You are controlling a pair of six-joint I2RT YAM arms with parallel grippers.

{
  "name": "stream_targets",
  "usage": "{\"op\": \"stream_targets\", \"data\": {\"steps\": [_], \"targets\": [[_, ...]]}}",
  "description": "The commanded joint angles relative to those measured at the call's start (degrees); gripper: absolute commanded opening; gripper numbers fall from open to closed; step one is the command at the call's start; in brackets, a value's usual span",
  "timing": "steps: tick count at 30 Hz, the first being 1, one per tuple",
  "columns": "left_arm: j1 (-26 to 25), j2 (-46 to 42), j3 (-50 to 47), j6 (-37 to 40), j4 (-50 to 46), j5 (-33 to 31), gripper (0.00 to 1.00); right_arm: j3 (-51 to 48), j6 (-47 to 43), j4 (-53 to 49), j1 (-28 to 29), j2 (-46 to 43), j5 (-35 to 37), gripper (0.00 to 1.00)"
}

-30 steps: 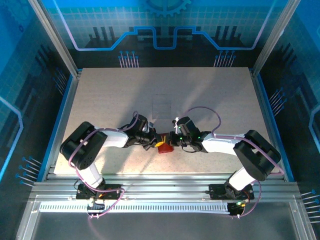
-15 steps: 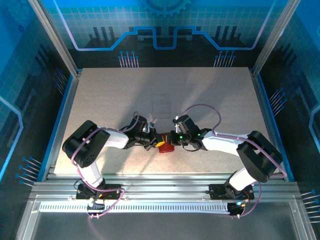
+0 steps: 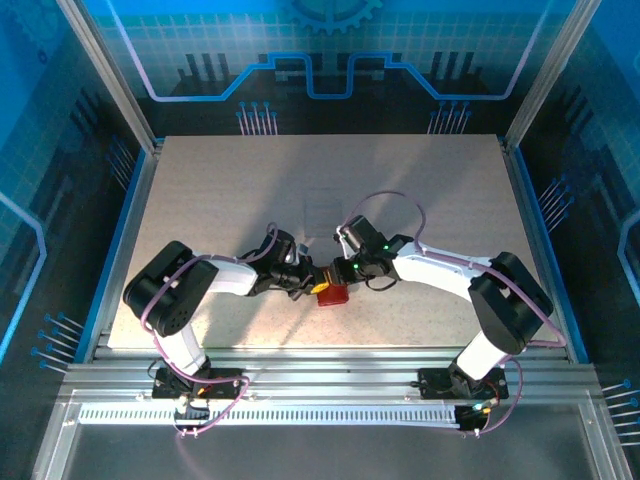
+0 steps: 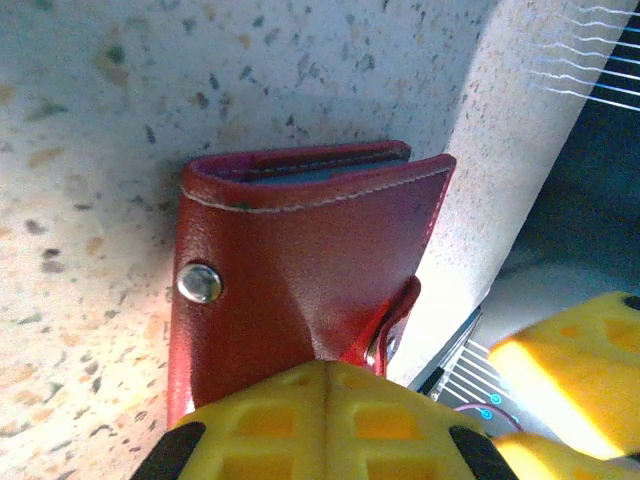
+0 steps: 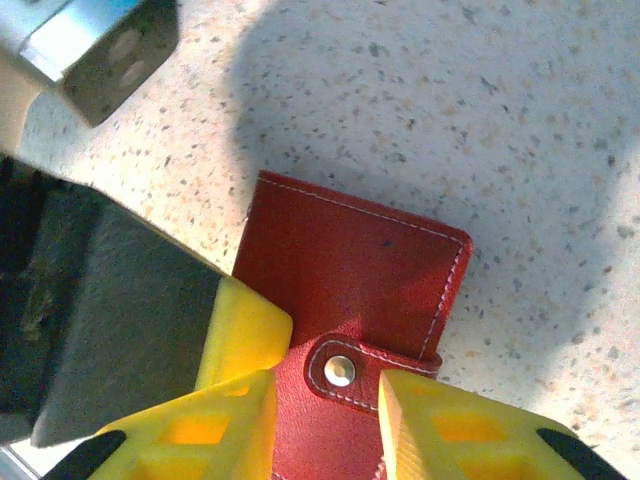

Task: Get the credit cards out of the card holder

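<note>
Top external: card holder, dark red, lies closed on the speckled bench, lower centre of frame, between the two arms. Left end effector meets it from the left, right end effector from the upper right; both touch or nearly touch it, and finger spread is not legible at this scale. A faint clear rectangle sits above them, well apart. Left wrist: card holder at centre frame, flat on the bench, open end toward the top. Metal snap stud on its left side, strap tab curling off its lower right edge. Dark bluish layered edges show in the mouth at the top; cannot tell cards from pocket lining. Left end effector at bottom centre: yellow fingers pressed together, only a seam between them, tips over the holder's near edge; cannot tell whether a leaf is caught. Another yellow finger at lower right, apart from the holder. Right wrist: card holder at centre, white stitching along its edges, strap tab with its snap across the middle. Right end effector is spread, one yellow finger either side of the snap, pinching nothing. The left end effector's yellow fingertip touches the holder's left edge.
</note>
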Motion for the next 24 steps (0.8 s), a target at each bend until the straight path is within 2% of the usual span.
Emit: {"op": "stream_targets", "data": {"steps": [1, 6, 9, 12, 18, 24], "targets": [[1.3, -1.7, 1.5, 2.1, -6.1, -1.8, 0.04, 2.0, -16.2, -5.3, 0.1, -0.3, -2.4, 0.33], [2.9, -3.0, 3.7, 4.1, -9.9, -2.1, 0.08, 1.9, -36.0, -8.0, 0.1, 1.2, -4.6, 0.32], [3.8, -2.5, 4.5, 4.2, -10.0, -1.7, 0.09, 3.2, -45.5, -11.7, -1.0, 2.8, -9.4, 0.32], [4.2, -1.7, 5.2, 4.1, -9.6, -1.0, 0.09, 5.6, -53.5, -14.4, -1.4, 5.0, -9.5, 0.32], [4.8, -1.9, 4.6, 3.7, -9.0, -0.5, 0.09, 10.8, -66.8, -21.0, -1.5, 9.3, -7.8, 0.34], [6.7, -3.8, 2.6, 3.4, -8.2, 0.0, 0.09, 18.4, -72.5, -28.3, -2.2, 13.9, -8.2, 0.41]]}}
